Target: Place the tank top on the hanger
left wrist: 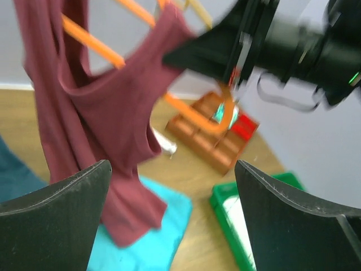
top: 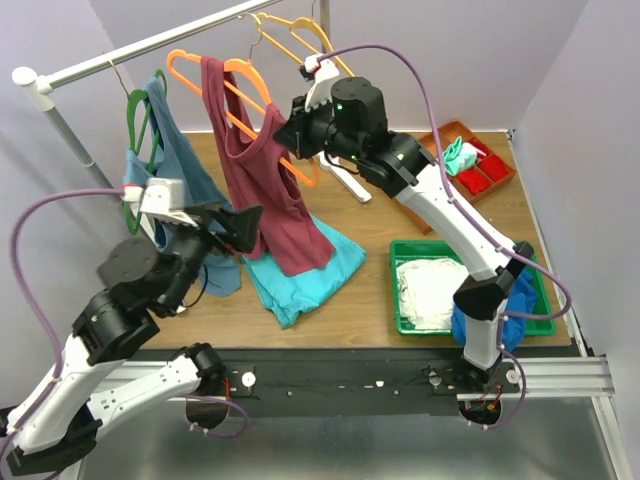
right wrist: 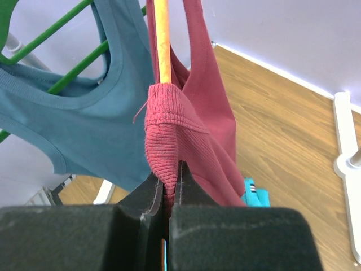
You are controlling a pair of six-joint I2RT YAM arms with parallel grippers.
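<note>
Fingers of right arm tight on tank top, left fingers wide.

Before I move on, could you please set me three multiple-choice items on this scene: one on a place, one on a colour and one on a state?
1. Where does the turquoise garment lie?
A. on the table, below the maroon tank top
B. in the green tray
C. over the rail

2. What colour is the hanger that carries the blue-grey top?
A. yellow
B. green
C. orange

3. How is the left claw?
A. shut on the hanger
B. open, holding nothing
C. shut on the tank top

Key:
1 A, it is spread on the wood under the hanging maroon hem.
2 B, the green hanger runs through its neck opening.
3 B, its fingers stand wide apart with only air between them.
</note>
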